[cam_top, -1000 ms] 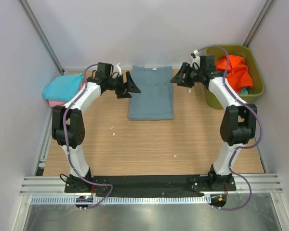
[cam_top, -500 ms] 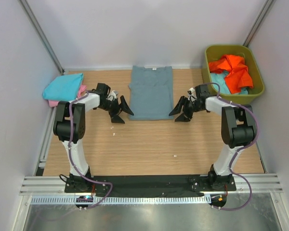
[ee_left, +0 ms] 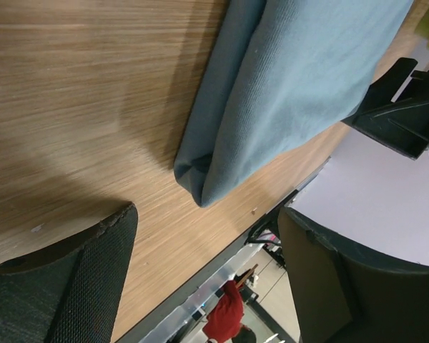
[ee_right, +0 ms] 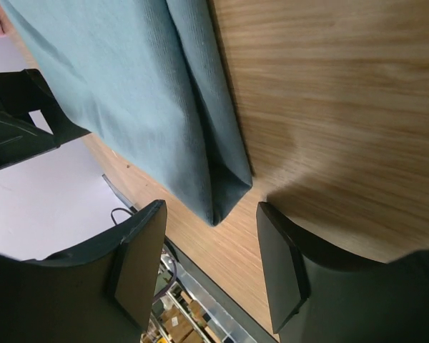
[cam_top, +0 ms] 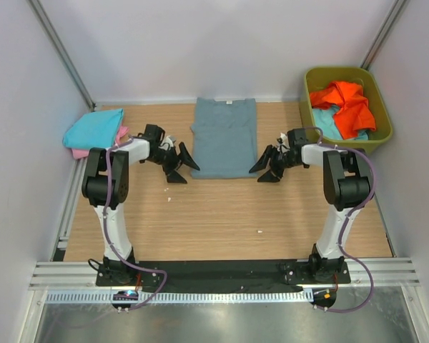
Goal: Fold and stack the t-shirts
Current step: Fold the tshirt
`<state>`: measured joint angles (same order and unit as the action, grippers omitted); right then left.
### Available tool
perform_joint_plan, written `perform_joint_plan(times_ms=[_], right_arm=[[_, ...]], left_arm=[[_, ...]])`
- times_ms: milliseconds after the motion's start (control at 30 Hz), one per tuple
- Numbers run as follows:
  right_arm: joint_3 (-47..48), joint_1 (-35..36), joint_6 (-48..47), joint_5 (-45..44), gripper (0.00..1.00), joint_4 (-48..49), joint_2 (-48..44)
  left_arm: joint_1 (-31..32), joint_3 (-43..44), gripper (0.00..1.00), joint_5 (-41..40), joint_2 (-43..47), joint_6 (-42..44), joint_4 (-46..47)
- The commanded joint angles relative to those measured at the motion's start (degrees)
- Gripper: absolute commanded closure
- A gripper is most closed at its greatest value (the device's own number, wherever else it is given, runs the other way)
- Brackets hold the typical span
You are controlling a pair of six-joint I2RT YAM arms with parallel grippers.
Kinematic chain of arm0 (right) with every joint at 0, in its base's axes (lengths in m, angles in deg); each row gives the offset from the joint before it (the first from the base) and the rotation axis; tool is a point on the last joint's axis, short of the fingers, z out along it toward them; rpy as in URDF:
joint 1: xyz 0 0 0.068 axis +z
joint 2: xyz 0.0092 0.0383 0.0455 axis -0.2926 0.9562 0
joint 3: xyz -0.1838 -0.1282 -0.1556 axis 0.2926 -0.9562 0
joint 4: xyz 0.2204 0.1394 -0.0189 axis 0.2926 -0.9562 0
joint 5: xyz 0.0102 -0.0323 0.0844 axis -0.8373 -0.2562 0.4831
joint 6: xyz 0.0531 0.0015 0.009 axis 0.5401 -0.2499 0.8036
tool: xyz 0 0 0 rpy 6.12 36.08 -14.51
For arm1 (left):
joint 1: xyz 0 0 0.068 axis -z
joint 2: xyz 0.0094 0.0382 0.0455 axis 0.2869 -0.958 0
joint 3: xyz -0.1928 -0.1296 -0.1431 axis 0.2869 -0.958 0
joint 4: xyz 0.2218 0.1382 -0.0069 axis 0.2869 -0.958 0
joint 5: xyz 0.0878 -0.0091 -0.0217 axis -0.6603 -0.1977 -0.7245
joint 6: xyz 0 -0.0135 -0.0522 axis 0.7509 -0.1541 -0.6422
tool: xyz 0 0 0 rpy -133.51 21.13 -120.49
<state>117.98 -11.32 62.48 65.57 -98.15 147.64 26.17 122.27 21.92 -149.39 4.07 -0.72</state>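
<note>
Now, my left claw [cam_top: 181,168] and right claw [cam_top: 266,170] both gape empty, flanking the grey-blue shirt [cam_top: 224,139]; turquoise shirt [cam_top: 94,130] far left, olive tub [cam_top: 381,136] far right.

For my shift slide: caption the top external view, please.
Left gripper and right gripper, both open, flank the near corners of the folded grey-blue t-shirt.

Grey-blue t-shirt [cam_top: 224,139], folded flat
</note>
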Motion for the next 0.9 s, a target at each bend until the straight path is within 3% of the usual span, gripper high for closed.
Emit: perform_joint_plan(times_ms=[0, 267, 367, 467, 500, 533, 633, 867], right_arm=[[3.07, -0.07, -0.70, -1.92, 0.40, 0.70, 1.59], [5.09, 0.19, -1.06, -2.36, 0.44, 0.17, 4.23], [4.83, 0.19, -0.79, -2.80, 0.50, 0.35, 4.58], [4.57, 0.46, -0.88, -2.10, 0.60, 0.44, 4.75], [4.65, 0.55, -0.88, -1.92, 0.65, 0.44, 4.75], [4.66, 0.55, -1.14, -1.83, 0.77, 0.61, 4.67], [4.92, 0.55, -1.84, -1.74, 0.91, 1.05, 3.62], [2.91, 0.55, -2.20, -1.92, 0.98, 0.70, -5.69]], left_arm=[[0.96, 1.45, 0.19, -1.80, -2.60, 0.07, 1.90], [2.37, 3.57, 0.28, -2.85, -5.42, -0.37, 2.52], [2.72, 4.36, 0.36, -3.65, -6.03, -0.72, 2.78], [3.16, 4.71, 0.55, -3.74, -6.38, -1.16, 2.96], [3.16, 4.71, 0.68, -3.82, -6.47, -1.34, 3.04], [3.16, 4.54, 0.76, -3.91, -6.39, -1.42, 3.13], [3.25, 4.45, 1.00, -4.18, -5.69, -1.43, 2.78], [3.25, 2.17, 1.00, -0.84, 2.64, -0.20, 1.99]])
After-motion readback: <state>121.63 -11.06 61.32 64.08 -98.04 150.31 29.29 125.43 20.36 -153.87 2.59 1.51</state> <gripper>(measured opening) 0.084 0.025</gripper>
